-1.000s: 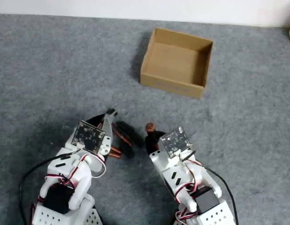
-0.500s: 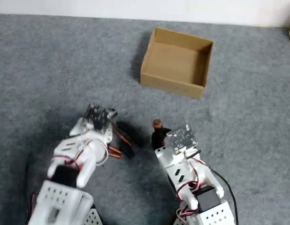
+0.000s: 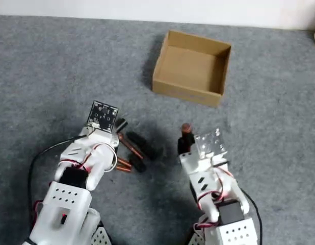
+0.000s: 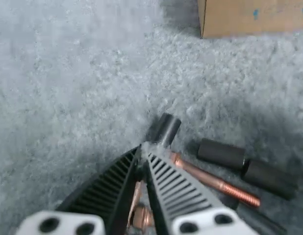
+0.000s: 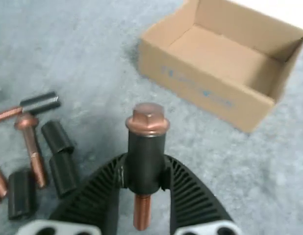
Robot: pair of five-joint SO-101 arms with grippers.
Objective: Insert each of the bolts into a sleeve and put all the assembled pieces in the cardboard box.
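In the lower right of the high view, the right gripper (image 3: 187,144) pinches one assembled piece (image 5: 146,147) upright. The left gripper (image 4: 144,152), jaws pressed together, is over the loose bolts (image 4: 215,183) and sleeves (image 4: 221,154) at centre. The cardboard box (image 3: 188,92), upper centre, is empty, so I judge no piece is delivered yet.

Matt brown cardboard box (image 3: 185,92), fuzzy grey cloth table cover (image 3: 55,66), shiny copper-toned metal bolt (image 5: 147,119), smooth matt black sleeve (image 5: 146,159), ribbed black plastic right gripper (image 5: 145,171), glossy white plastic arm (image 3: 71,199)

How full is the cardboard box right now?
Empty. The cardboard box has a bare floor in the high view; the sleeved bolt is clamped in the right gripper, outside it.
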